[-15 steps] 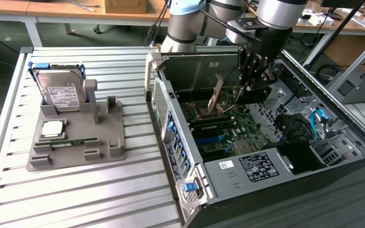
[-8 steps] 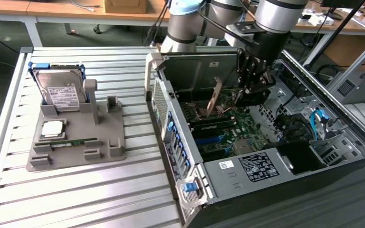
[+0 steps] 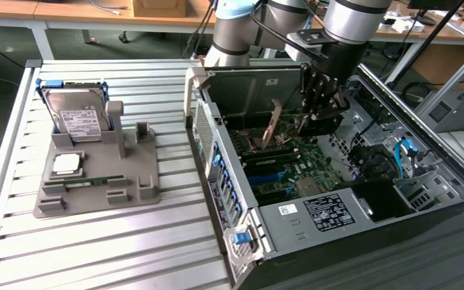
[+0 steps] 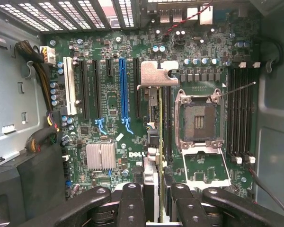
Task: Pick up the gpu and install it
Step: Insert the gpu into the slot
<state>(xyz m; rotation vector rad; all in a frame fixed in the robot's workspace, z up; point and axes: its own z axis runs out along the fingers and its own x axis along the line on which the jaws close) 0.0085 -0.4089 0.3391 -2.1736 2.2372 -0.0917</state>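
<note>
The gripper hangs inside the open computer case, above the motherboard, and it is closed on the gpu, clamping the card between its dark fingers. In the exterior view the gpu stands on edge, slightly tilted, with its lower end down close to the motherboard near the case's back wall. Whether the card touches the board cannot be told.

In the wrist view the gpu is seen edge-on, running from the fingers toward its silver metal bracket. It sits over the motherboard just beside the long blue expansion slot, between that slot and the empty CPU socket. A small finned heatsink lies on the board on the other side of the blue slot from the gpu.

The case lies on its side with its side panel off, on a ribbed metal surface. Well apart from the case, toward the exterior view's left, a grey parts holder rests on that surface. A hard drive with a white label stands upright in the holder, with a square processor chip and a slim green memory stick lying flat just beside it in the holder.
</note>
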